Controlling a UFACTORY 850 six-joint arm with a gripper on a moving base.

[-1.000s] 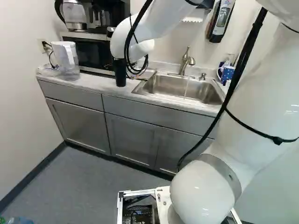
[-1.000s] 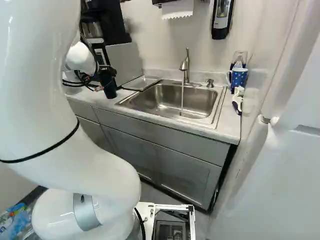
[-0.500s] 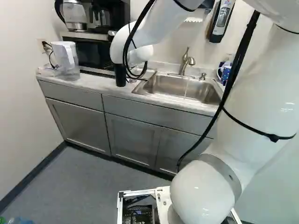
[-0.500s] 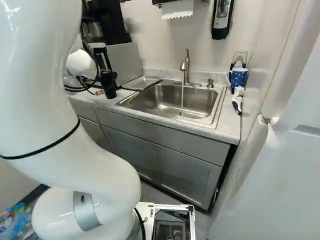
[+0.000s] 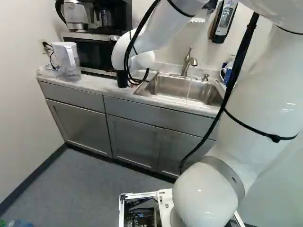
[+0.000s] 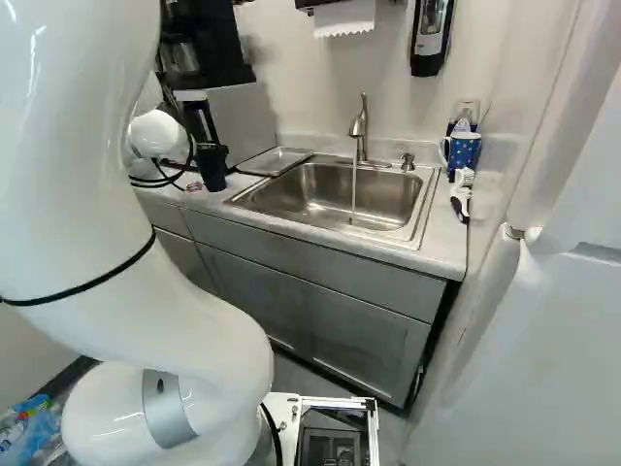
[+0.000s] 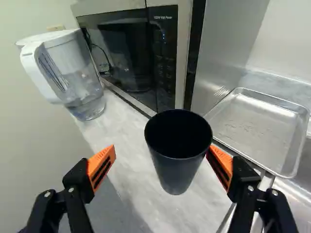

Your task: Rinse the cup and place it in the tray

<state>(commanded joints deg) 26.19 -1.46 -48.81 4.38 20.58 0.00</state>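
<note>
Beside the sink (image 6: 388,202), the dark cup (image 7: 176,167) stands upright on the tabletop (image 7: 129,128) between the spread fingers of the claw (image 7: 162,151), ungripped, so lifting, rinsing and placing it in the tray (image 7: 255,127) next to the sink seemingly all remain. Water (image 6: 353,194) already runs into the sink. The cup's inside is too dark to read, and whether the nearer finger touches it I can't tell.

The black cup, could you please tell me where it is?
In the left base view, the black cup stands on the counter left of the sink, near the microwave; the wrist view shows it between the open gripper's fingers.
</note>
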